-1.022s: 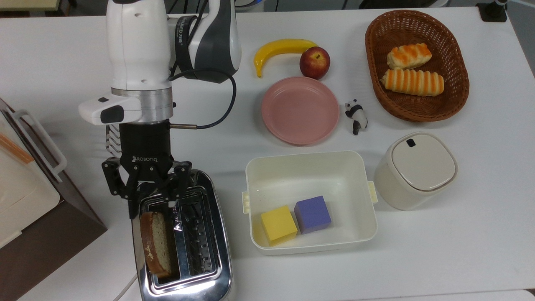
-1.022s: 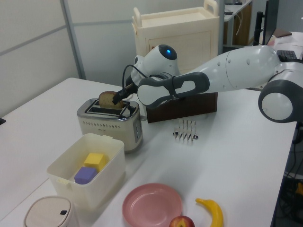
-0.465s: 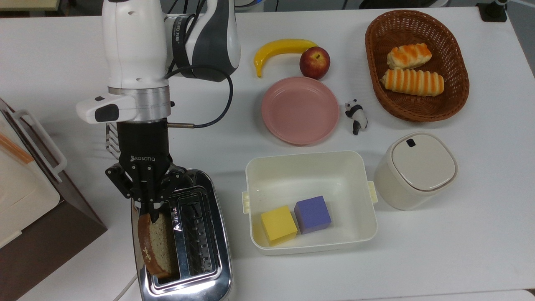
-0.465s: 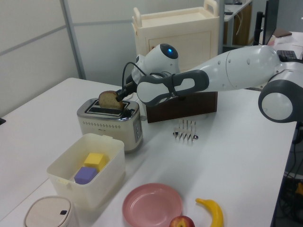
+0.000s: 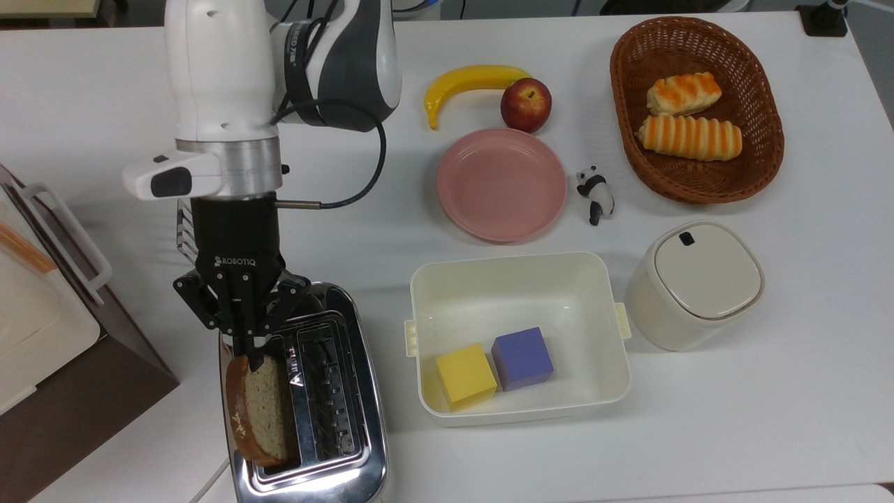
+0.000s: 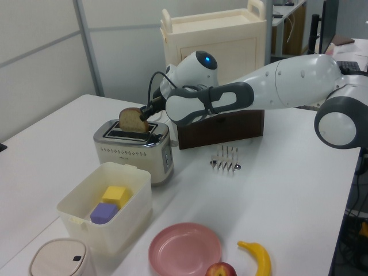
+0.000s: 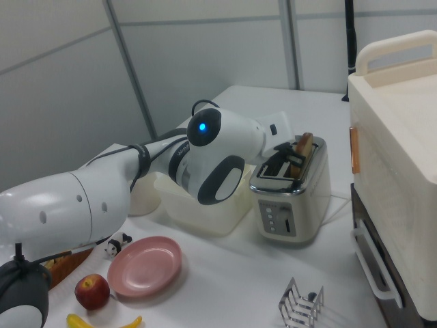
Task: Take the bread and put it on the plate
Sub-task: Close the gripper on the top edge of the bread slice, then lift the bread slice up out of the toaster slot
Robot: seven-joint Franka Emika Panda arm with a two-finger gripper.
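1. Chrome toaster [image 5: 307, 419], top view's lower left.
2. Cream tub [image 5: 520, 279] holding yellow block [image 5: 465, 375] and purple block [image 5: 522, 358], centre.
3. Wicker basket [image 5: 761, 140] with two striped rolls [image 5: 688, 137], upper right.

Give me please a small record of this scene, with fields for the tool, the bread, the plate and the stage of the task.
tool: shut on the upper edge of the bread
bread: grey-brown wholemeal slice with dark crust, partly raised out of the shiny metal toaster
plate: round pink plate, nothing on it, beside a red apple
stage: bread gripped, not yet on plate
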